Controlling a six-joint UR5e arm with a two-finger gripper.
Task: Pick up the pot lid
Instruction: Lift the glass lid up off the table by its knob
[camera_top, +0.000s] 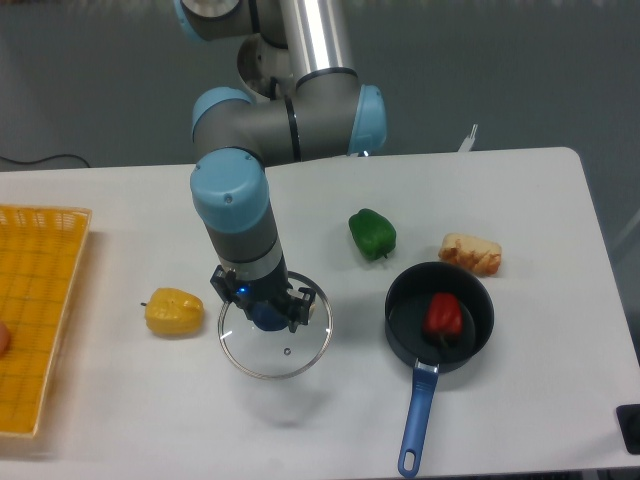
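Observation:
My gripper (264, 297) is shut on the dark blue knob (268, 317) of the pot lid, its fingers pointing down. The clear round lid (270, 355) with a thin metallic rim hangs tilted below the fingers, off the table, left of centre. A faint reflection shows on the white tabletop beneath it. The fingers cover part of the knob.
A black pan (403, 318) with a blue handle (417, 422) holds a red pepper (443, 316) at right. Behind are a green pepper (373, 235) and a tan bread-like item (471, 254). A yellow vegetable (173, 312) lies near an orange-yellow crate (30, 385) at left.

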